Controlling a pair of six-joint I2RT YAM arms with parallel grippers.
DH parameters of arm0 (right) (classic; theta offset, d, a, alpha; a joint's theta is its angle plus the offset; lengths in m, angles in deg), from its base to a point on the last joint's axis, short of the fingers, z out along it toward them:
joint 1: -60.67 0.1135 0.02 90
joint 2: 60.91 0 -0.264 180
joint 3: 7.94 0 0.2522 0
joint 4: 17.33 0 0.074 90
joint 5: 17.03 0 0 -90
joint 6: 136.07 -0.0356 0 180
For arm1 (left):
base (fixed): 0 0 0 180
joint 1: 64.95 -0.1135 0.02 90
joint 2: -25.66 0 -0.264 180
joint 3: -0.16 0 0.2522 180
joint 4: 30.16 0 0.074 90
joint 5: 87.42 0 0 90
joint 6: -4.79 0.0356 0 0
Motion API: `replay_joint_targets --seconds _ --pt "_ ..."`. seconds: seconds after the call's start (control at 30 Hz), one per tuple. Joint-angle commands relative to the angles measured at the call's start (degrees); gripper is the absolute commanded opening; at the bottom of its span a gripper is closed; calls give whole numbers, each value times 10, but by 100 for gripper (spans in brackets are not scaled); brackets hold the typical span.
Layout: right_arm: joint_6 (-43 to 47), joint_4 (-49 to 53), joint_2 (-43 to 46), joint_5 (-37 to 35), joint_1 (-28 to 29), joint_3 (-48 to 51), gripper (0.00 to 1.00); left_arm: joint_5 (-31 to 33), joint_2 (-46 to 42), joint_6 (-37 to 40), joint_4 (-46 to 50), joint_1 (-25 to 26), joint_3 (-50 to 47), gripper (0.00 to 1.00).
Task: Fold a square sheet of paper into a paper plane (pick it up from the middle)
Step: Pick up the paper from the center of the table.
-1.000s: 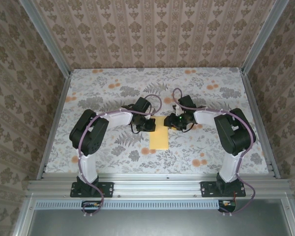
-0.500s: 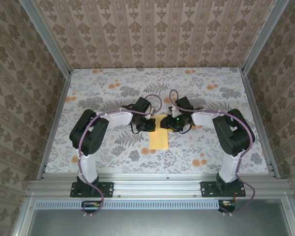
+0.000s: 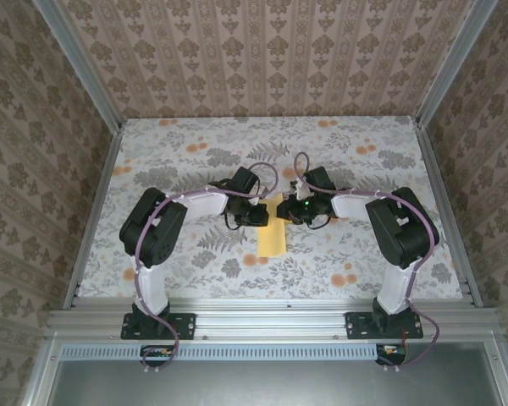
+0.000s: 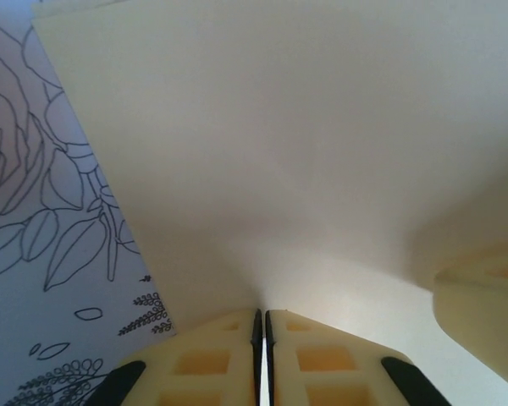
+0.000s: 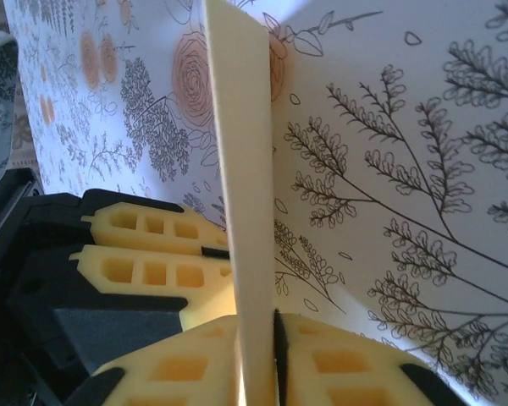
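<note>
Between the two sets of fingers lies the square sheet of paper [image 3: 272, 239], folded to a narrow strip, its far end lifted off the surface [image 3: 186, 161]. On one side the left fingers [image 4: 205, 365] press it down near its edge; opposite, the right fingers [image 5: 339, 365] clamp the upright fold. Light, limp and easily creased, it would likely slip or tear if tugged, so holds close beside the crease seem safest.
</note>
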Motion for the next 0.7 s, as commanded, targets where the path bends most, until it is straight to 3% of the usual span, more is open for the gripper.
replay_joint_targets --seconds 0.0,0.37,0.67 --pt "-9 -16 -8 24 -6 4 14 -9 -31 4 32 -7 4 17" --pt "-48 -31 62 59 -9 1 3 -8 -151 16 72 -39 6 39" --pt "-136 -102 124 89 -23 0 1 -58 -252 -51 5 -70 -71 54"
